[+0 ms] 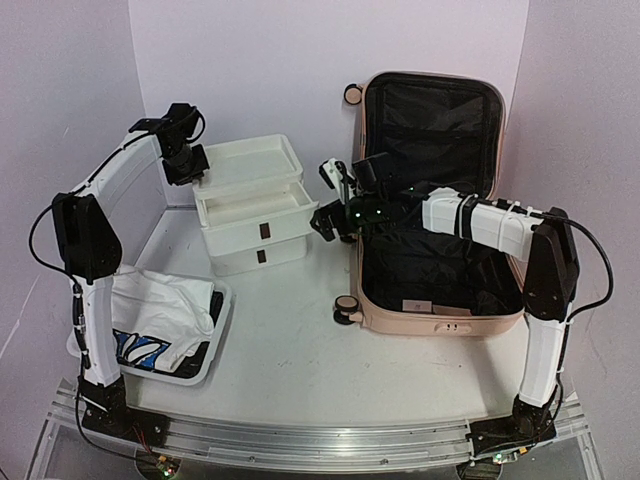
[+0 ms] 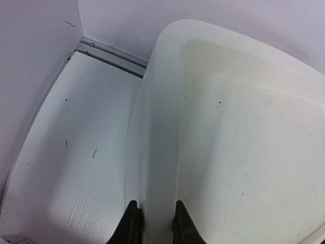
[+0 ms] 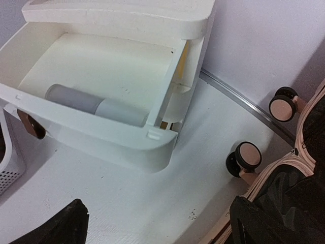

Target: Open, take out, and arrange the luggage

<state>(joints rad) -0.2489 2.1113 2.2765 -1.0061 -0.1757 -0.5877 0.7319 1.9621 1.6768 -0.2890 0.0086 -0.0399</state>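
Left end effector [image 2: 157, 226] pinches rim of top tray [image 2: 160, 127] on drawer unit [image 1: 255, 235]; pull level, slow. Right end effector [image 1: 331, 197] wide open, empty, beside open suitcase [image 1: 440, 318]; should reach inside.

Robotics lab test bench
Left arm [image 1: 95, 300] and right arm [image 1: 545, 350] bolted along the table's [image 1: 300, 340] near edge, bare walls [image 1: 250, 60] around.

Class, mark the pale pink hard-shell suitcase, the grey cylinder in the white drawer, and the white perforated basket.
Pale pink hard-shell suitcase [image 1: 490, 322]: top view, near wall.
Grey cylinder [image 3: 96, 105]: right wrist view, middle.
White perforated basket [image 1: 222, 325]: top view, right rim.
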